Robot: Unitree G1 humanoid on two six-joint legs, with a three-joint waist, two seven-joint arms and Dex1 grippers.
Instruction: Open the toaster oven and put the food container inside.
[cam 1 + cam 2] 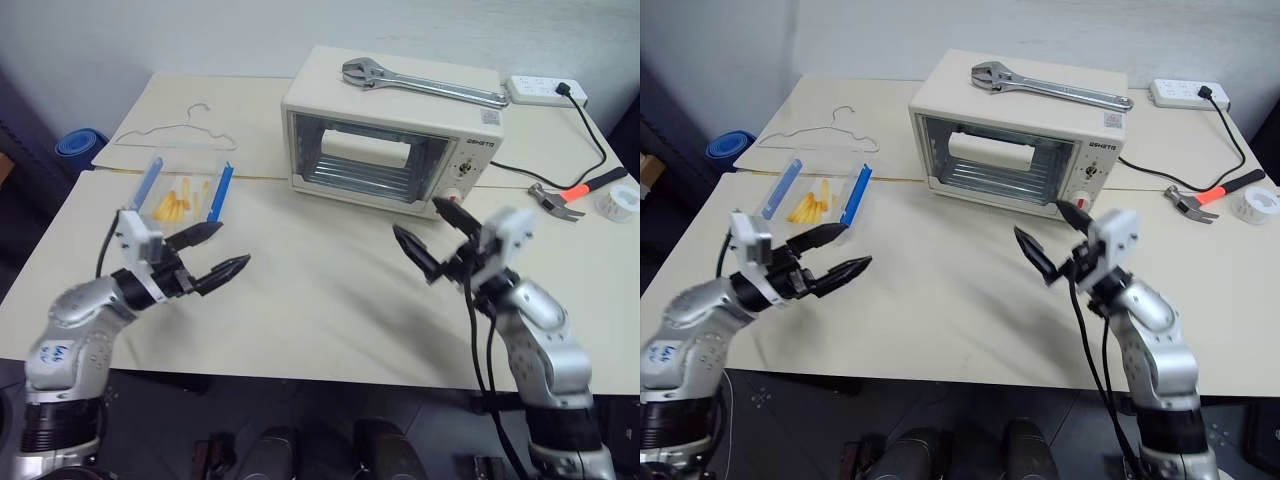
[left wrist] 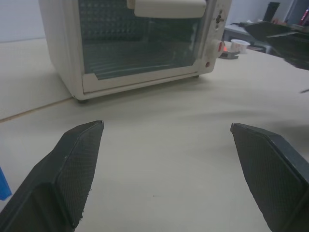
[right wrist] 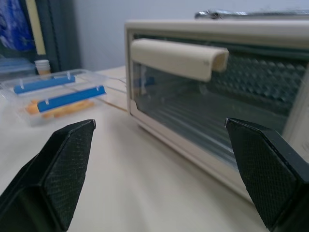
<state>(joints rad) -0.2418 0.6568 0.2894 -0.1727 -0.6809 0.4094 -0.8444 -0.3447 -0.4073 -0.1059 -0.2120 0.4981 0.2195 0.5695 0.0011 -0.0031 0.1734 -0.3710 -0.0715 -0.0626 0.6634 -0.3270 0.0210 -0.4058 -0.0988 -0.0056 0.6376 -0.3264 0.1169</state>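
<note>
Toaster oven (image 1: 390,125) shut; open table (image 1: 320,300) before it

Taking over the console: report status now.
Left gripper and right gripper open, empty. Toaster oven door shut; food container on table, untouched. Wrench atop oven; door path clear.

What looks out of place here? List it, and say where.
An adjustable wrench lies on top of the toaster oven, an odd resting place for a tool. A wire hanger lies flat on the table, and a hammer rests right of the oven. Nothing is spilled or visibly damaged.
</note>
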